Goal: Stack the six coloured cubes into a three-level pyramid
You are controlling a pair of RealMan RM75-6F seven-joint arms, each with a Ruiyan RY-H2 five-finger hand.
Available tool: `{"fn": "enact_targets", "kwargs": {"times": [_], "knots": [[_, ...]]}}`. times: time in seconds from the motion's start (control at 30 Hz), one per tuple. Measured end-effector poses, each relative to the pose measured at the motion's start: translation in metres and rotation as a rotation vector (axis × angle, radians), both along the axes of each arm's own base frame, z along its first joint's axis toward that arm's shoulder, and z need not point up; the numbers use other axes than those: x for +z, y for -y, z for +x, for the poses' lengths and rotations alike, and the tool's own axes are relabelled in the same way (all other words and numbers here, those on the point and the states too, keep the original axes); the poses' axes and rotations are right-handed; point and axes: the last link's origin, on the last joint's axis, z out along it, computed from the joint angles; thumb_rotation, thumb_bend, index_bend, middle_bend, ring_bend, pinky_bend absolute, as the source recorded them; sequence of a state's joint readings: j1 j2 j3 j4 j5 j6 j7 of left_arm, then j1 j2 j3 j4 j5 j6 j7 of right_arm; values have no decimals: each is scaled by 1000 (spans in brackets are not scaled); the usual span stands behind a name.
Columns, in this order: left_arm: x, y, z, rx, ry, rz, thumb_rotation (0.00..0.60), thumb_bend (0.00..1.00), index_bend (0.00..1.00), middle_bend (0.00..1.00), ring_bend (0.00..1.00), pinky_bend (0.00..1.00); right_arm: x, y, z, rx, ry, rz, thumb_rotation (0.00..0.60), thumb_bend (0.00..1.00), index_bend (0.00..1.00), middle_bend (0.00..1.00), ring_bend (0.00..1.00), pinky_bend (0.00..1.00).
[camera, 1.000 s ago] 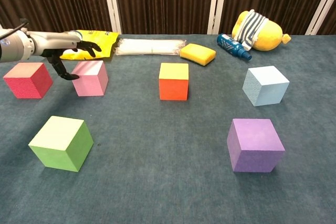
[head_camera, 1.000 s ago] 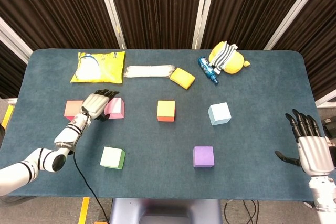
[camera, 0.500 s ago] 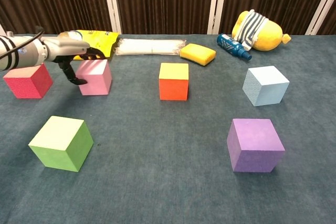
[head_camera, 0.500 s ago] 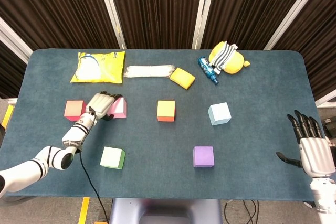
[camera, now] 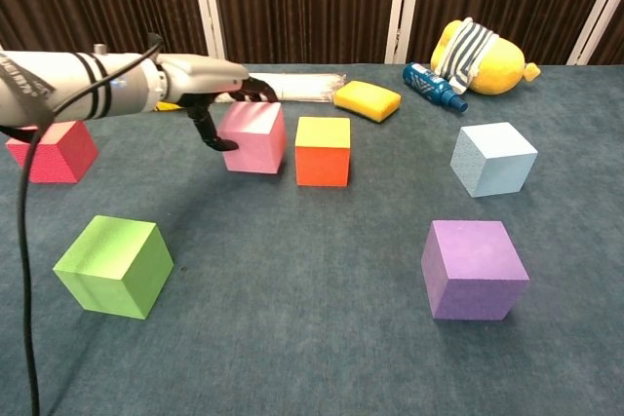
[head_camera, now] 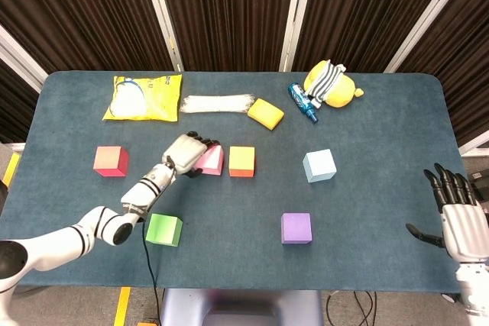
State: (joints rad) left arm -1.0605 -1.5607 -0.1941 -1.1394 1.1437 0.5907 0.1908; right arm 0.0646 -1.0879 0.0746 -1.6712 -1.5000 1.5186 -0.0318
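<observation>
The left robot hand (head_camera: 186, 153) grips the pink cube (camera: 253, 137), fingers over its top and thumb down its left face. Taking the orange cube (camera: 323, 151) as landmark: the pink cube is just to its left, a narrow gap between them, the pink one just above the blue desk (head_camera: 367, 120). The red cube (head_camera: 110, 161) lies well to the left of the orange one, the light blue cube (head_camera: 319, 166) to its right, the green cube (camera: 115, 266) nearer the robot and to the left, and the purple cube (camera: 475, 269) nearer and to the right. The right robot hand (head_camera: 457, 217) hovers far right of the orange cube at the desk's edge, fingers spread, holding nothing.
</observation>
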Motion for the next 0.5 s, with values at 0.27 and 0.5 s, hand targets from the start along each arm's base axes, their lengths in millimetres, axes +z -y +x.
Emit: {"fn": "enact_targets", "kwargs": {"times": [0.27, 0.5], "knots": [[-15, -2, 14, -27, -36, 1, 600, 386, 181, 345, 274, 181, 3, -3, -3, -9, 1, -8, 600, 0, 0, 0, 0, 0], [-27, -5, 24, 5, -26, -19, 600, 385, 172, 339, 272, 179, 4, -3, -7, -24, 1, -10, 600, 0, 0, 0, 0, 0]]}}
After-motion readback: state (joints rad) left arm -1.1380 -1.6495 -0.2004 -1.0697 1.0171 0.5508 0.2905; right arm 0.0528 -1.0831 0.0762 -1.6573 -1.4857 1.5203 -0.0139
